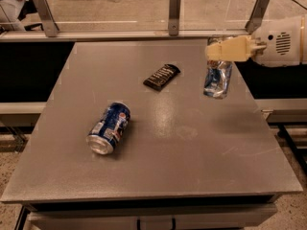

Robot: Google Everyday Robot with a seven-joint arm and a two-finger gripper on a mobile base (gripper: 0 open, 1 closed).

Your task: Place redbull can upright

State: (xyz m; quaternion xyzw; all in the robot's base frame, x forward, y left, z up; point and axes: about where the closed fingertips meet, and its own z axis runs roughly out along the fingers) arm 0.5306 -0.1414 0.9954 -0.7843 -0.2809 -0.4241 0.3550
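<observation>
Cream tool (226,50) pinches top of slim, dented silver-blue redbull can (217,80); can hangs directly beneath, long axis near vertical, slightly tilted, apparently clear of grey surface (192,166).

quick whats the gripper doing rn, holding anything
Gripper: jaws closed on the top of the redbull can, over the far right of the table.

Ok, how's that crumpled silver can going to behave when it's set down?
The redbull can, held at its top by the gripper, has a wrinkled body, so it's probably empty, light and easily crushed further. Slim and slightly tilted, it could tip over near the table's right edge.
</observation>
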